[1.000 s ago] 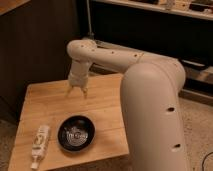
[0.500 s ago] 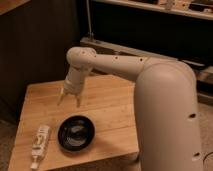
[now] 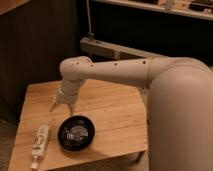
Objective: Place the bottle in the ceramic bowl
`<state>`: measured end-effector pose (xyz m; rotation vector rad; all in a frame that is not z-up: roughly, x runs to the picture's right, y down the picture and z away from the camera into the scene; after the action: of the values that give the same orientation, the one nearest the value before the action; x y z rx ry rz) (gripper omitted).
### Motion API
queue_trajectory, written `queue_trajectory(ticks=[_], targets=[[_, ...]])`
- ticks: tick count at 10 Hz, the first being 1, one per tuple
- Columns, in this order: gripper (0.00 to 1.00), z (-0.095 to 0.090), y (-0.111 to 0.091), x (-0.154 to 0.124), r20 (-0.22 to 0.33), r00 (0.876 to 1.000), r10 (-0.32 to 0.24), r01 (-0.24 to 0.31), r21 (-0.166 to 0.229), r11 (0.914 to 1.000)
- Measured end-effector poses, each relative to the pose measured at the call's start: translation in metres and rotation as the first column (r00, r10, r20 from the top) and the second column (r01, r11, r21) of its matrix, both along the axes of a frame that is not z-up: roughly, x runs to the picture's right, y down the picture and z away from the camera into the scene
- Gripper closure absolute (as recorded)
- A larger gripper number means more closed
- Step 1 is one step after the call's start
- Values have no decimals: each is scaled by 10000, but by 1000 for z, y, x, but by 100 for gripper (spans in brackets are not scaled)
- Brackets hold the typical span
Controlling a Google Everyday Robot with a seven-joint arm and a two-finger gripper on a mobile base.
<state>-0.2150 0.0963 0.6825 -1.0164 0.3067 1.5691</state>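
Can make out the gripper (image 3: 61,106) hanging over the left part of the wooden table (image 3: 115,112), just behind the ceramic bowl (image 3: 76,133), fingers spread apart with nothing between them. Find the bottle (image 3: 40,144) lying flat just left of the bowl, apart from it. Cannot see the table's right side, hidden behind the bulky arm (image 3: 180,100).

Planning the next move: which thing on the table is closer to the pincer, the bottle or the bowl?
The black bowl: the open pincer hangs just behind it, while the bottle lies farther off, beside the bowl.
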Motion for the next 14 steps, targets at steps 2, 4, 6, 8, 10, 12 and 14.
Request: queue_trajectory(ticks=[2,4,6,8,10,12,14], targets=[[35,0,-1,0,6,10000,1,-1,1,10000],[35,7,-6,-1,120,9999,33,-31,-151,9999],[35,24,-20,-3,309,9995,115,-105,-335,9994],[35,46,-32,-18,622,9977,254,-212,-666,9976],[35,55,-28,-26,899,9955,298,-204,-1030,9945],[35,49,-8,-45,1261,9919,153,9,-1271,9919],[35,41,23,-66,1637,9864,-146,401,-1538,9873]])
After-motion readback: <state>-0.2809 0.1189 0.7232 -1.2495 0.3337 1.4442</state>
